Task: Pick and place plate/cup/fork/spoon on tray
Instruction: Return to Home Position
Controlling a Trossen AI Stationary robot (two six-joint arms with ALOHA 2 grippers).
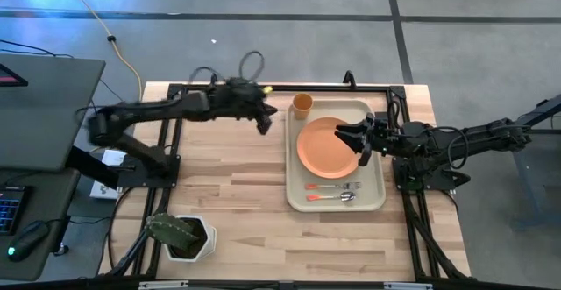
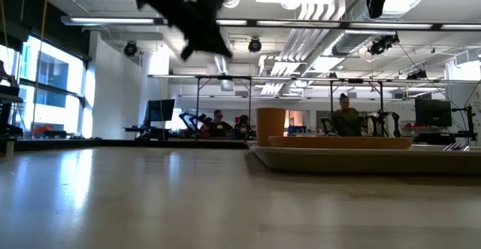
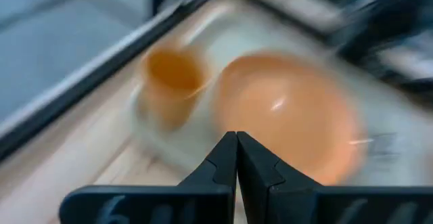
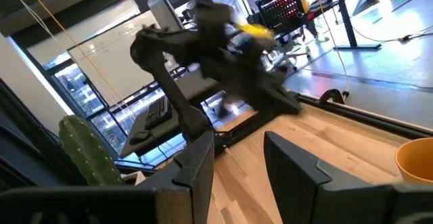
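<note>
The beige tray (image 1: 379, 198) lies at the table's right. On it are the orange plate (image 1: 326, 148), the orange-yellow cup (image 1: 301, 105) at its far left corner, and the fork (image 1: 333, 187) and the spoon (image 1: 330, 197) near its front rim. My left gripper (image 1: 264, 125) is shut and empty, raised above the bare table left of the tray; the left wrist view shows its fingers (image 3: 236, 158) together, with the cup (image 3: 169, 85) and plate (image 3: 287, 116) beyond. My right gripper (image 1: 355, 138) is open and empty above the plate's right edge.
A white square pot with a green cactus (image 1: 180, 235) stands at the table's near left. A laptop (image 1: 44, 106) sits on a stand off the left edge. Bare wood lies between the pot and the tray. People sit in the room behind (image 2: 346, 117).
</note>
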